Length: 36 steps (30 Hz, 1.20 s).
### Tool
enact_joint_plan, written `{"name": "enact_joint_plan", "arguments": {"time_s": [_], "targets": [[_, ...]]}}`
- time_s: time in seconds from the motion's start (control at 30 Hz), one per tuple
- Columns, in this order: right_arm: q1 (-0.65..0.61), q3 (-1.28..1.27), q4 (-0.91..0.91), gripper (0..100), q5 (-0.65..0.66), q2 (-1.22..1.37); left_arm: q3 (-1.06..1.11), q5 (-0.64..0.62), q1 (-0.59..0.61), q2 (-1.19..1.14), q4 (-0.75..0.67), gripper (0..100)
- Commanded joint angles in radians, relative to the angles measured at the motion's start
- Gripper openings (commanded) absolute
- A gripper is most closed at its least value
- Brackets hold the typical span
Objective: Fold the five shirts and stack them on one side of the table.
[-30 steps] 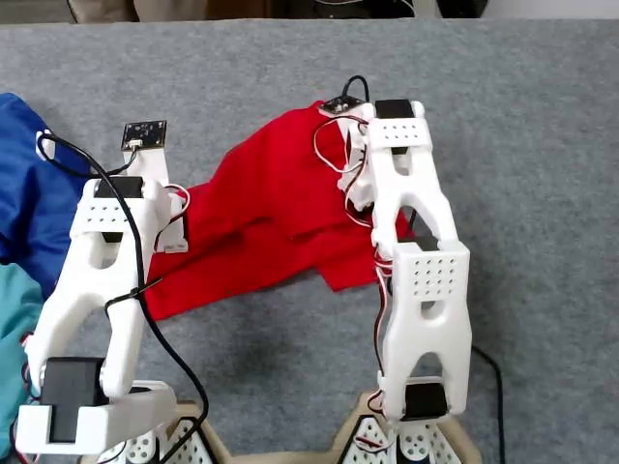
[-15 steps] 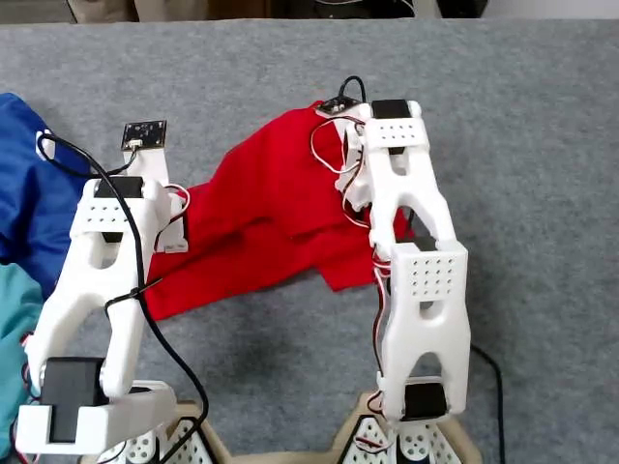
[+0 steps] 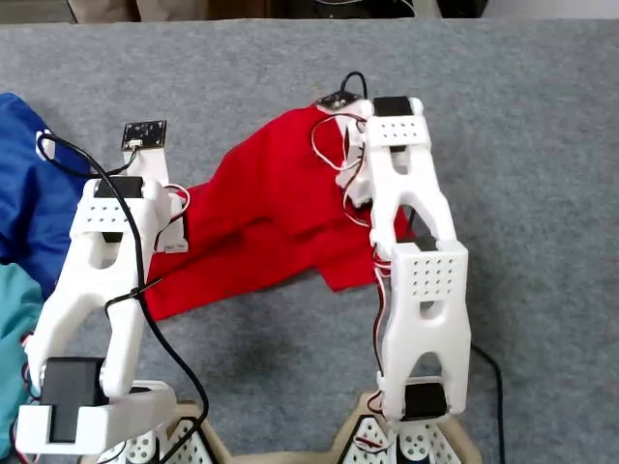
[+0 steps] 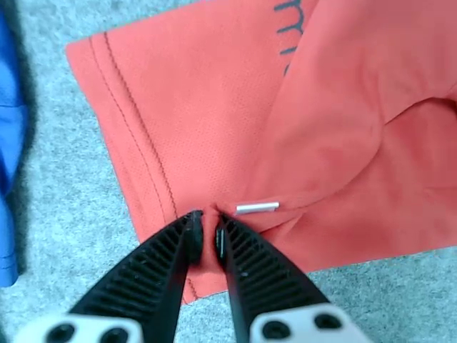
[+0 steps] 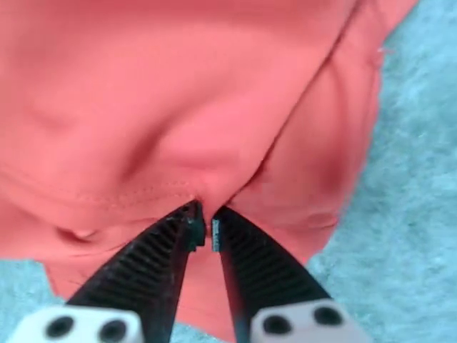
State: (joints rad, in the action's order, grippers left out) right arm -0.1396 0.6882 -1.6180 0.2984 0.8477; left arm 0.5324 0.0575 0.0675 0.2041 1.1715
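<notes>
**2 grippers pinch the red shirt, ready for a fold**

High view: the red shirt (image 3: 271,213) lies spread and rumpled at the centre of the frame on the grey table (image 3: 542,145). The left arm (image 3: 106,261) stands over its lower-left hem and the right arm (image 3: 421,261) over its right side. I judge that this 2-point hold lets the cloth be lifted and folded evenly. A blue shirt (image 3: 24,184) and a teal shirt (image 3: 12,319) lie at the left edge.

Left wrist view: the left gripper (image 4: 207,232) is clenched on a small ridge of red fabric just beside the stitched hem. A small white tag (image 4: 257,208) lies near the tips. Dark lettering (image 4: 289,28) runs off the frame, perhaps a chest print, too cut off to read.

Right wrist view: the right gripper (image 5: 203,225) is clenched on a pinch of red cloth by a seam, near the shirt's edge. No writing shows here.
</notes>
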Motion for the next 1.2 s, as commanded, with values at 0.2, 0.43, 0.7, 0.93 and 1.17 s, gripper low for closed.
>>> {"name": "enact_joint_plan", "arguments": {"time_s": [0.2, 0.43, 0.7, 0.93, 1.17], "targets": [[-0.012, 0.200, -0.110, 3.0, 0.017, -0.085, -0.011, -0.008, -0.012, 0.027, -0.008, 2], [-0.012, 0.219, -0.133, 5.7, 0.037, -0.082, -0.012, -0.008, -0.012, 0.027, -0.006, 2], [-0.004, 0.206, -0.133, 0.9, 0.031, -0.050, -0.006, -0.008, -0.012, 0.027, -0.005, 2], [-0.002, 0.211, -0.138, 0.9, 0.028, -0.071, -0.006, -0.008, -0.011, 0.027, -0.005, 2], [0.053, 0.248, -0.164, 0.5, 0.020, -0.177, -0.020, -0.008, -0.006, 0.028, -0.003, 2]]}}
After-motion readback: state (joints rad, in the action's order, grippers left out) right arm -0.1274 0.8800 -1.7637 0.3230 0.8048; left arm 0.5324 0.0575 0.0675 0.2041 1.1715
